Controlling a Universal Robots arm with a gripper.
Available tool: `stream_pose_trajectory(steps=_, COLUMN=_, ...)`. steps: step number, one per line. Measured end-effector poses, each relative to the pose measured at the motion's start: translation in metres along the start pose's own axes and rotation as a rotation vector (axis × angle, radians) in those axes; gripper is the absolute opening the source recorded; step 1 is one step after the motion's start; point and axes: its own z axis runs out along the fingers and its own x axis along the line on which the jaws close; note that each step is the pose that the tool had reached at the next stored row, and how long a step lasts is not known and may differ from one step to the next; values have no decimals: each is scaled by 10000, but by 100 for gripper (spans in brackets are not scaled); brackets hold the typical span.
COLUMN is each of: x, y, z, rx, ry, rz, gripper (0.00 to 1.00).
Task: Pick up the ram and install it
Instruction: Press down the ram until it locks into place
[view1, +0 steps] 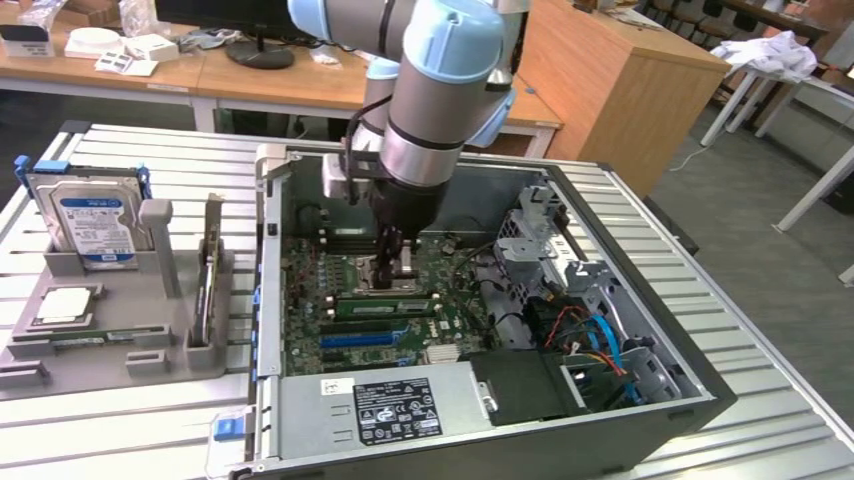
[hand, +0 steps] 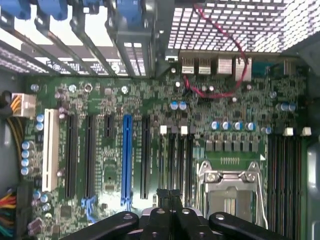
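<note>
Fingers (view1: 388, 270) pressed together, gripping nothing, lowered inside the open computer case (view1: 641, 395) above the motherboard (view1: 461, 322) in the exterior view. Just below the tips, a green ram stick (view1: 384, 307) seated across the board, near a blue slot (view1: 358, 339). Toward the exterior view's left, a hard drive (view1: 94, 222) upright in a grey holder (view1: 100, 335) on the bench (view1: 160, 420). From the wrist, fingers (hand: 169, 196) closed over the motherboard (hand: 235, 105), blue expansion slot (hand: 126, 155) and CPU socket (hand: 231, 192) close by.

Open PC case (view1: 667, 400) on slatted table (view1: 120, 440); hard drive (view1: 91, 222) upright in grey holder (view1: 120, 300), exterior view's left.
</note>
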Motion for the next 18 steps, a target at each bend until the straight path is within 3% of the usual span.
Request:
stream_pose_trajectory(steps=4, x=-1, y=53, z=3, rx=0, ry=1, rz=2, gripper=11)
stream_pose_trajectory(steps=18, x=1, y=56, z=50, rx=1, ry=4, rz=1, gripper=11)
